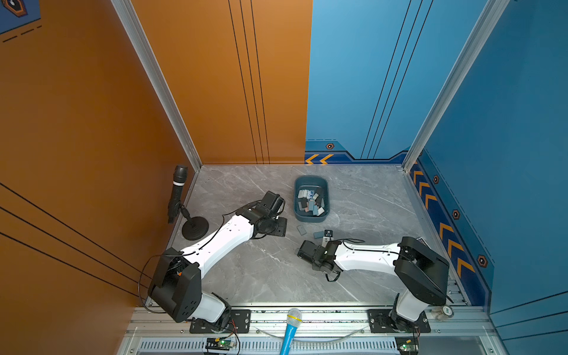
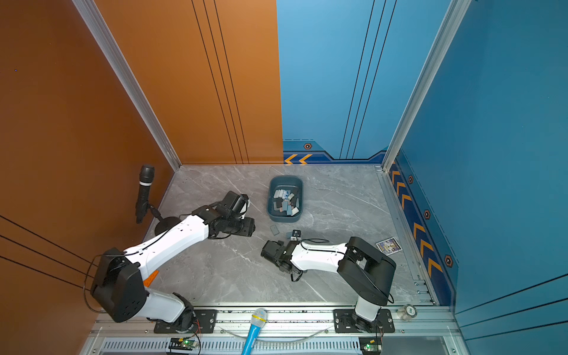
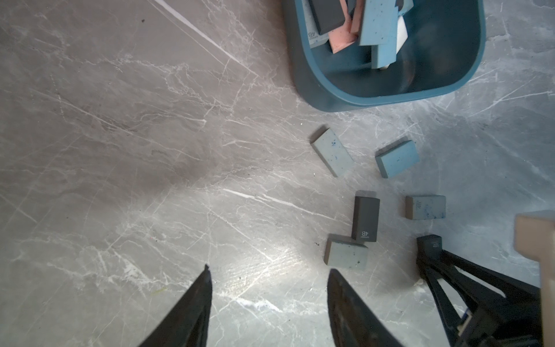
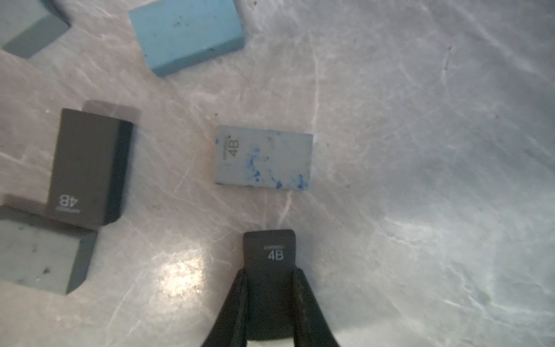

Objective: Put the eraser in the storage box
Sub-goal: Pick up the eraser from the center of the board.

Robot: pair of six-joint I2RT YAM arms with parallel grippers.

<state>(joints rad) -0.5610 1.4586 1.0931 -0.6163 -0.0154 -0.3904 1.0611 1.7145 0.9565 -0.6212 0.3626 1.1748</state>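
Observation:
My right gripper point(image 4: 270, 278) is shut on a dark "4B" eraser point(image 4: 269, 251), low over the marble table; the same grip shows in the left wrist view on that eraser point(image 3: 431, 244). In both top views the right gripper point(image 1: 328, 234) point(image 2: 295, 234) is just in front of the teal storage box point(image 1: 310, 218) point(image 2: 285, 218), which holds several erasers. Loose erasers lie nearby: a pale blue-flecked one point(image 4: 263, 158), a dark one point(image 4: 90, 168), a blue one point(image 4: 187, 33). My left gripper point(image 3: 268, 272) is open and empty over bare table, left of the box point(image 3: 375, 100).
A black microphone on a round stand point(image 1: 178, 196) stands at the left wall. A blue microphone point(image 1: 290, 329) rests on the front rail. A printed card point(image 2: 389, 246) lies at the right, behind the right arm. A small clear jar point(image 1: 445, 312) sits on the rail's right end.

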